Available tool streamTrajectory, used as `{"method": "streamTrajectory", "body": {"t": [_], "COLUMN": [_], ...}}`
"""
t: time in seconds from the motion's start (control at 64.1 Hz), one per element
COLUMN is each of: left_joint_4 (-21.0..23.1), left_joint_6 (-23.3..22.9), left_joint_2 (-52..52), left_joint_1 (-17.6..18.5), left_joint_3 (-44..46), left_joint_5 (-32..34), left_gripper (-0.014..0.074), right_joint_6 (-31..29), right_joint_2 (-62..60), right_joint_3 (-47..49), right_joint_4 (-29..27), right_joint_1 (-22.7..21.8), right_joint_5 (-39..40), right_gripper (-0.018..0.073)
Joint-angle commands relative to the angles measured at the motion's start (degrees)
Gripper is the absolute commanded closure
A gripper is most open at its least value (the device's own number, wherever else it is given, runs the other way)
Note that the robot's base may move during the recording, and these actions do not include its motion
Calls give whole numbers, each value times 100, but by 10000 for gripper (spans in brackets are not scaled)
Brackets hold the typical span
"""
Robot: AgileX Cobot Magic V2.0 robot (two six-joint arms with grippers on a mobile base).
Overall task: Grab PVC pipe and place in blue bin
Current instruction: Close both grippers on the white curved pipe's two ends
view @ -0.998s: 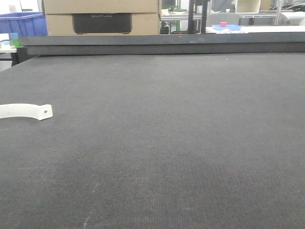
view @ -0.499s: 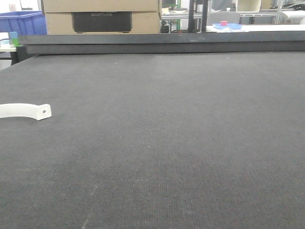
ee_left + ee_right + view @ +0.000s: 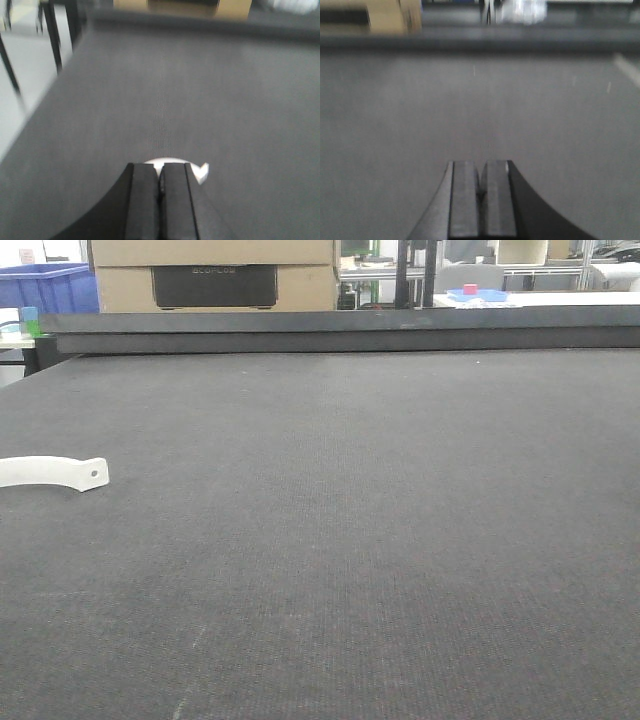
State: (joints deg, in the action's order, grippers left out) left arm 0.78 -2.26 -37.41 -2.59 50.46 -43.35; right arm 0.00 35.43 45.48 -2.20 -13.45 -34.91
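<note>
Bench (image 3: pixel 380 500): dark, PVC pipe (image 3: pixel 50 472) laid at left.
Change: pipe not moved since a second ago; grasp not begun.
Left tool (image 3: pixel 160 185): pressed together, empty, pipe just beyond.
Right tool (image 3: pixel 481 185): pressed together, empty.

A dark grey woven surface (image 3: pixel 380 540) fills most of the front view, and a faint seam runs along its middle in the left wrist view. A raised dark rail (image 3: pixel 350 332) runs across its far edge. Behind the rail stands a cardboard box (image 3: pixel 120 285) with a black panel (image 3: pixel 213 285) on its front; the panel's lettering is too faint to read. Right of the box rises a black post (image 3: pixel 402 275). Further right, a white table (image 3: pixel 560 300) carries a shallow blue tray (image 3: pixel 480 296) with a small pink block (image 3: pixel 469 288) on it. At the far left sits a small green object (image 3: pixel 35 330). In the left wrist view, pale floor (image 3: pixel 25 75) and thin dark legs (image 3: pixel 52 35) lie beyond the surface's left edge.
</note>
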Motion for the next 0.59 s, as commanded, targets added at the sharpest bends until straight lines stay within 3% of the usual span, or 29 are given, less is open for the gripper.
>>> {"method": "streamTrajectory", "body": {"t": [0.0, 0.296, 0.577], "left_joint_4": [-4, 30, 53], "left_joint_6": [-33, -33, -33], "left_joint_2": [-607, -2225, -2859], "left_joint_1": [-2, -2, -2], "left_joint_3": [313, 404, 404], "left_joint_5": [-470, -580, -750], "left_gripper": [707, 707, 707], "right_joint_6": [0, 0, 0], "right_joint_2": [586, 2101, 2646], "right_joint_3": [110, 110, 110], "right_joint_4": [45, 45, 24], "right_joint_1": [-7, -7, -7], "right_joint_5": [-331, -1847, -2058], "right_gripper": [721, 721, 721]}}
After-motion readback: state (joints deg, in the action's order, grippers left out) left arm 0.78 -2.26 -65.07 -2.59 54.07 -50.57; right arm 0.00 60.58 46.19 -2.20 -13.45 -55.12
